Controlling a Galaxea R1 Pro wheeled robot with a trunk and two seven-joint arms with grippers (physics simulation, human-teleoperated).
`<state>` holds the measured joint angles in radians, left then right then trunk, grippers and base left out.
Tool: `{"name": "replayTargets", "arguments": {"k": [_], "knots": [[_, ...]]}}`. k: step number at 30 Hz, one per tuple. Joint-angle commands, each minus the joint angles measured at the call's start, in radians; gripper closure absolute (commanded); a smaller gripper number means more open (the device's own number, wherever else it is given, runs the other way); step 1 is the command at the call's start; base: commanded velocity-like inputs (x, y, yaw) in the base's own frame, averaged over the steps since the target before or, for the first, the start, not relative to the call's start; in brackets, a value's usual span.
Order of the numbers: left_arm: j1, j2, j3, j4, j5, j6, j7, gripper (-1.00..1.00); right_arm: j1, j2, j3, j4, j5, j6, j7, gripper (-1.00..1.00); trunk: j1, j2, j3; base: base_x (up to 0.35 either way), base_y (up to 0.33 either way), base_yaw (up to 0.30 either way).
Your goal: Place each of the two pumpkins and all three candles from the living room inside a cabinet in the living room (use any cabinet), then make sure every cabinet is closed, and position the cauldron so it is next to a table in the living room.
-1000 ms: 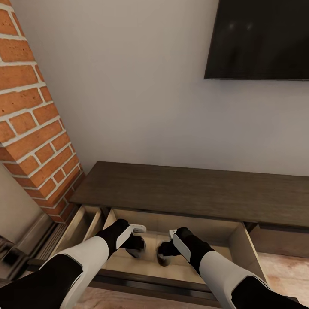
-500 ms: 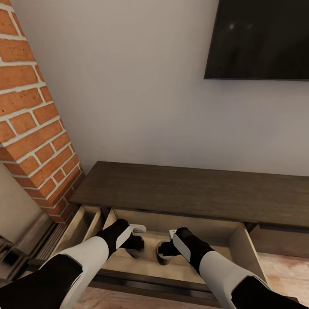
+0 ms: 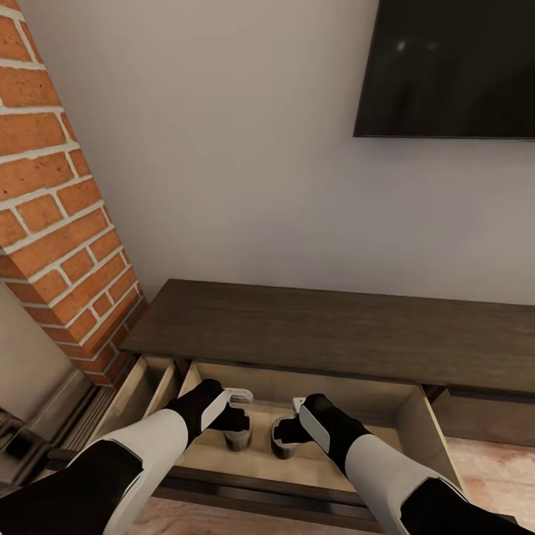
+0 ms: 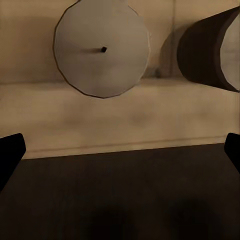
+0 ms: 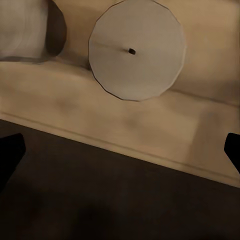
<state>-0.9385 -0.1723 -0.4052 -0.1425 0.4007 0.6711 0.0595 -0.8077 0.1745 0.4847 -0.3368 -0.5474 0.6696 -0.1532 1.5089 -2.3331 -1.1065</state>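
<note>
Down in the open drawer [image 3: 416,416] of the cabinet [image 3: 334,327] I've got two candles [image 3: 238,438] standing side by side on the pale wood. My left gripper [image 3: 236,423] and right gripper [image 3: 286,429] hover above them, both spread wide, holding nothing.
</note>
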Motion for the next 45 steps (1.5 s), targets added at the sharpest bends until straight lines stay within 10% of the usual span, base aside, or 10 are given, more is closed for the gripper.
{"name": "replayTargets", "arguments": {"k": [1,45], "knots": [[0.000,0.000,-0.006,-0.002,0.010,0.004,0.006,-1.00,-0.001,0.000,0.005,-0.001,-0.011,0.002,-0.009,-1.00,0.000,0.000,-0.001,0.000,0.000,0.000],[0.000,0.002,-0.006,0.001,0.010,0.076,0.003,-1.00,-0.001,0.000,0.005,-0.001,-0.014,0.099,-0.006,-1.00,-0.111,0.203,0.090,0.000,0.000,0.000]]}}
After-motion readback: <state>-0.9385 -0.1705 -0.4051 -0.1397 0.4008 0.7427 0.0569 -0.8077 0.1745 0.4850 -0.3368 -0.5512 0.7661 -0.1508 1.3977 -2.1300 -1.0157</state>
